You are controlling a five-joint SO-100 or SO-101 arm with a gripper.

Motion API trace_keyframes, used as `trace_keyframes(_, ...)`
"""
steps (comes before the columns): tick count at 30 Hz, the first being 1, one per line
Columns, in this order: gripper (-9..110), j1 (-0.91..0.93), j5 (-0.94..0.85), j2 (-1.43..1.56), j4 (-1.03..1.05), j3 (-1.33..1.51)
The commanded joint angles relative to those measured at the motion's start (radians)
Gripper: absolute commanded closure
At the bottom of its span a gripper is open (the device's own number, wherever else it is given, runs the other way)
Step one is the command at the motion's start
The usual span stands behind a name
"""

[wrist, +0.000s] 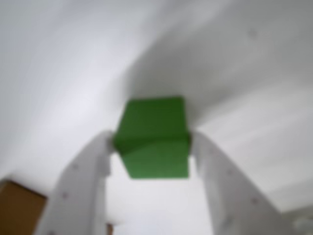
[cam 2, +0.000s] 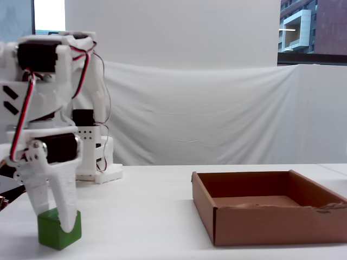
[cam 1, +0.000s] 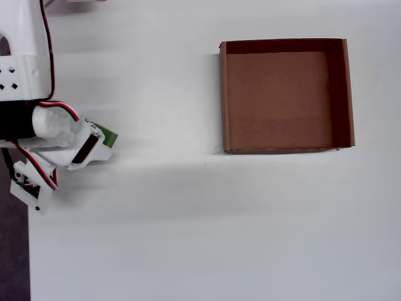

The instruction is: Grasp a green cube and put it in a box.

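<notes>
Cube: I see the green cube (cam 2: 59, 229) sitting on the white table (cam 2: 146, 216), at the left of the fixed view, well apart from the box (cam 2: 271, 214).
Gripper: the gripper (wrist: 152, 147) has a white finger on each side of the cube; in the wrist view both fingers (wrist: 95, 161) touch its flanks, so I read it as clamped on the cube.
Lift: from the fixed view the cube looks to rest on the table, not yet raised.
Handling: I judge it small, solid, stiff and light; it should not deform under squeeze.
Surface: matte plain faces, so I expect fair friction against the plastic fingers.
Hold: I would keep the fingers flat on two opposite faces, near mid-height.
Risk: the wrist view shows an edge facing the camera, so it may twist.
Box: open-topped, low walls, floor bare.
</notes>
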Motion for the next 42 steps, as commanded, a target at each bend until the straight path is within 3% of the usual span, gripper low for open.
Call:
trace_keyframes(1,84,-0.011,0.002,0.046,-0.020,-0.028)
trace_keyframes(7,92,-0.012,0.002,0.057,-0.021,-0.003)
trace_keyframes(25,90,-0.041,0.002,0.186,0.041,0.028)
trace_keyframes(42,88,-0.268,0.015,0.410,0.167,0.069)
